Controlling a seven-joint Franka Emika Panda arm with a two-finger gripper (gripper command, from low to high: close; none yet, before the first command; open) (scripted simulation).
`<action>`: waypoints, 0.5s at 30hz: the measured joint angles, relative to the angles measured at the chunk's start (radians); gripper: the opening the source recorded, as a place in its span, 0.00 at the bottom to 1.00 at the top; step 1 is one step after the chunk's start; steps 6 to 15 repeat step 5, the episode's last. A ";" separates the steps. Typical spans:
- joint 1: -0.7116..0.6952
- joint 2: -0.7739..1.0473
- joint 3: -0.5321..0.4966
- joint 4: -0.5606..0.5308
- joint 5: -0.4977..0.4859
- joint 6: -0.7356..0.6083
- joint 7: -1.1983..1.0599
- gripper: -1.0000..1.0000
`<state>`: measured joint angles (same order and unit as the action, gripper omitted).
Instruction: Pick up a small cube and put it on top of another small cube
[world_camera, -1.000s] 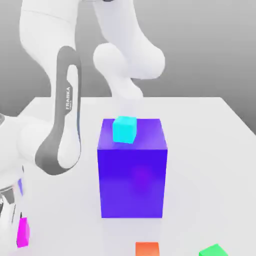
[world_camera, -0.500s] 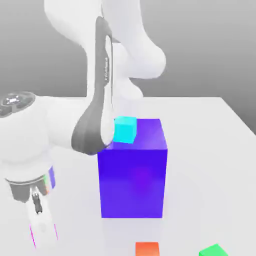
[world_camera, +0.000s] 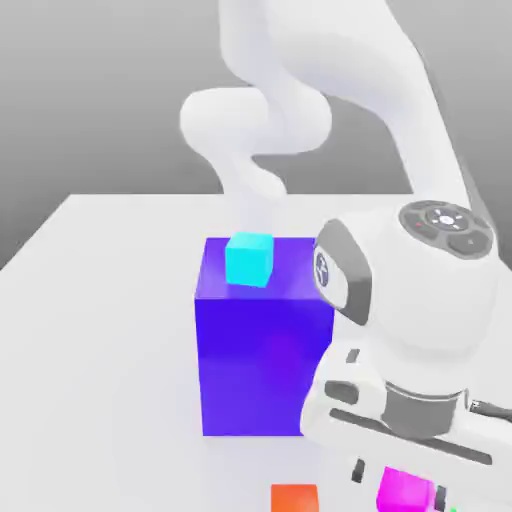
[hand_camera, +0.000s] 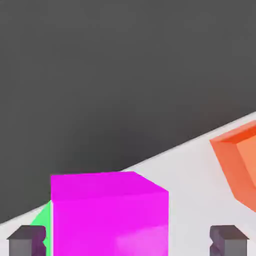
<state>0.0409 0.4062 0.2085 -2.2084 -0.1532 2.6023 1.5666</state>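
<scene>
Swung across since a second ago, from 8 o'clock of the glossy blue block (world_camera: 264, 340) to its 4 o'clock. End effector (world_camera: 410, 490) open, smooth magenta cube (world_camera: 404, 489) (hand_camera: 107, 215) between dark fingertips (hand_camera: 27, 239); green cube (hand_camera: 42, 220) just behind, matte orange cube (world_camera: 294, 497) nearby on white bench (world_camera: 100, 350).

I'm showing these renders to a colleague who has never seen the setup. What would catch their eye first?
Probably the big blue block mid-table, with a cyan cube on top. Next, the white arm's gripper low at the exterior view's right, with the magenta cube between its fingers; an orange cube sits nearby, and a sliver of green cube peeks from behind the magenta one.
</scene>
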 joint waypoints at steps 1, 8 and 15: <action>0.033 0.036 0.003 0.020 -0.024 0.013 0.010 1.00; 0.040 -0.041 0.039 0.032 0.001 -0.076 -0.015 1.00; 0.040 -0.041 0.039 0.032 0.001 -0.076 -0.015 1.00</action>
